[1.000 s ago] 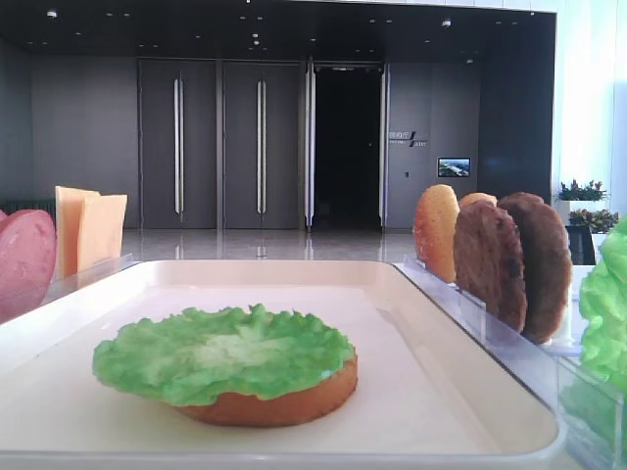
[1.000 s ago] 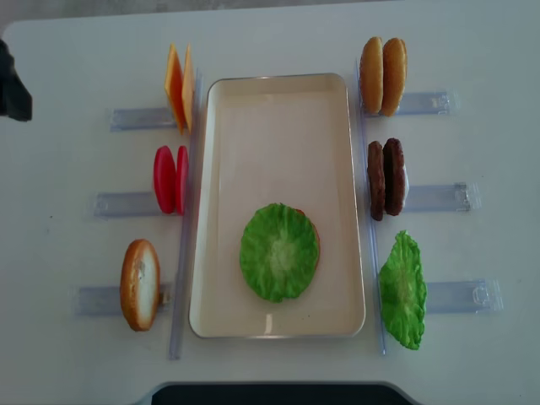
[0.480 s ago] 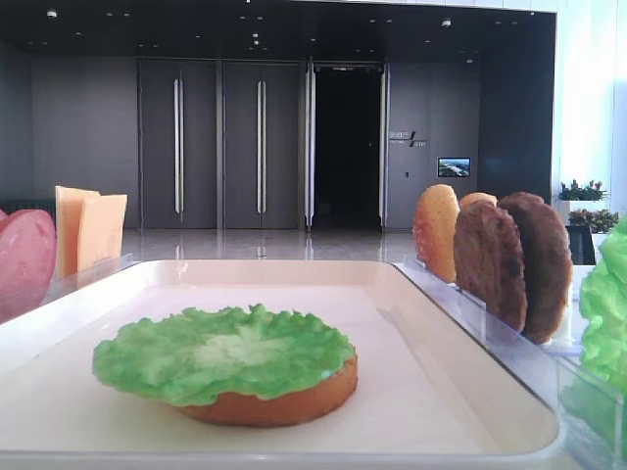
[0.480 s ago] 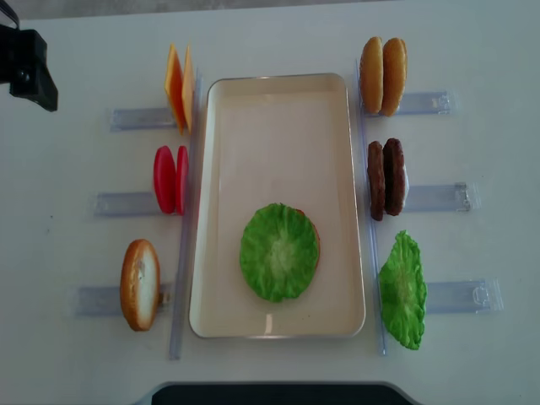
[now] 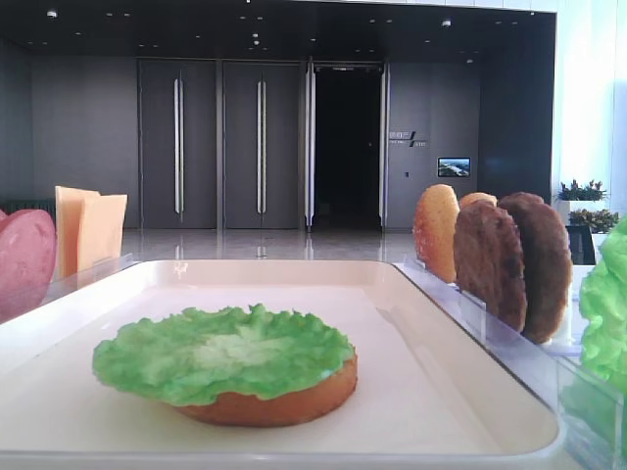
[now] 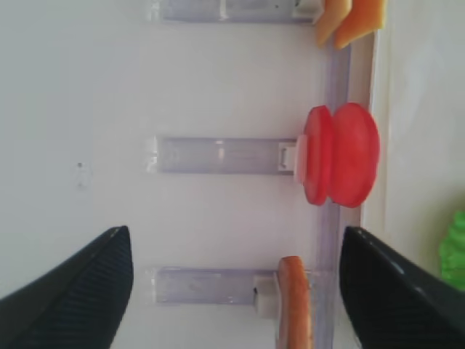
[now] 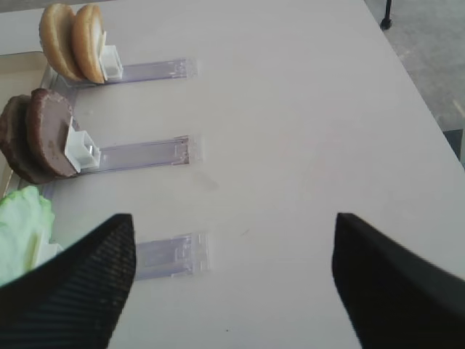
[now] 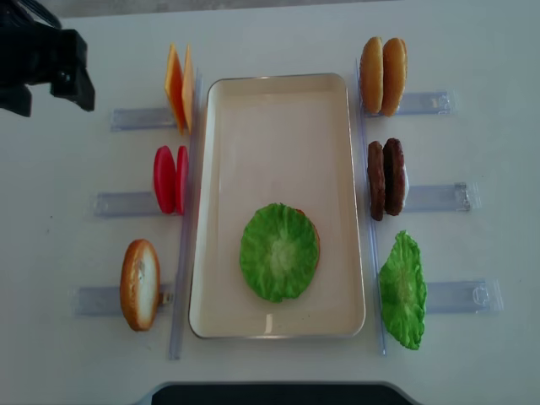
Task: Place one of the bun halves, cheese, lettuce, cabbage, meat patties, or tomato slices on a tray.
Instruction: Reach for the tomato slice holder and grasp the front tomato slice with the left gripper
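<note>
Left end effector (image 8: 72, 80) entered; lettuce (image 8: 279, 251) undisturbed

We see the tray (image 8: 278, 110) in the middle of the table (image 8: 472, 51), with lettuce (image 8: 279, 251) lying on a bun half (image 5: 279, 401) at its near end. Left of the tray, far to near, stand cheese (image 8: 179, 86), tomato slices (image 8: 170, 179) and a bun (image 8: 139, 284); right of it, buns (image 8: 382, 76), patties (image 8: 386, 178) and a leaf (image 8: 402, 290).

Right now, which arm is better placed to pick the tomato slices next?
Probably the left. Its open gripper looks straight down on the tomato slices in their rack on that side of the tray; the right wrist view shows only the opposite racks.
</note>
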{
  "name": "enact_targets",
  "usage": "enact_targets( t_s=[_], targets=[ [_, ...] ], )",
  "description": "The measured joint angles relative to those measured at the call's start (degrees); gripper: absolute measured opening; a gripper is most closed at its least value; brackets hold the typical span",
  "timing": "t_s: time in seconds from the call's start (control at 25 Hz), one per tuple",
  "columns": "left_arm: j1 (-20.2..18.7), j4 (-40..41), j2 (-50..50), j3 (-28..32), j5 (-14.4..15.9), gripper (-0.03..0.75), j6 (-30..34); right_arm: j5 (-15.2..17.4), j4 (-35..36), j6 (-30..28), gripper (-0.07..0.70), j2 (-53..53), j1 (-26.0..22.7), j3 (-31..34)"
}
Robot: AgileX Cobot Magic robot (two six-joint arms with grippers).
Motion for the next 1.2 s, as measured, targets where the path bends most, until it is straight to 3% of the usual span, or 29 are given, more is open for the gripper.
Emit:
enact_targets(
  t_s=[0.24, 0.4, 1.0, 1.2],
  targets=[
    [-10.2, 0.9, 3.8, 0.0, -0.1, 0.692, -9.2, 0.0, 0.0, 0.0, 0.531, 0.0, 0.0, 0.0],
    [-14.0, 0.9, 7.3, 0.0, -0.2, 0.692, -13.1, 0.0, 0.0, 0.0, 0.531, 0.0, 0.0, 0.0],
    [-14.8, -1.2, 12.2, 0.0, -0.5, 0.692, -18.7, 0.0, 0.0, 0.0, 0.531, 0.0, 0.0, 0.0],
    [-14.8, -1.7, 14.0, 0.0, -2.2, 0.692, -18.8, 0.0, 0.0, 0.0, 0.531, 0.0, 0.0, 0.0]
  ],
)
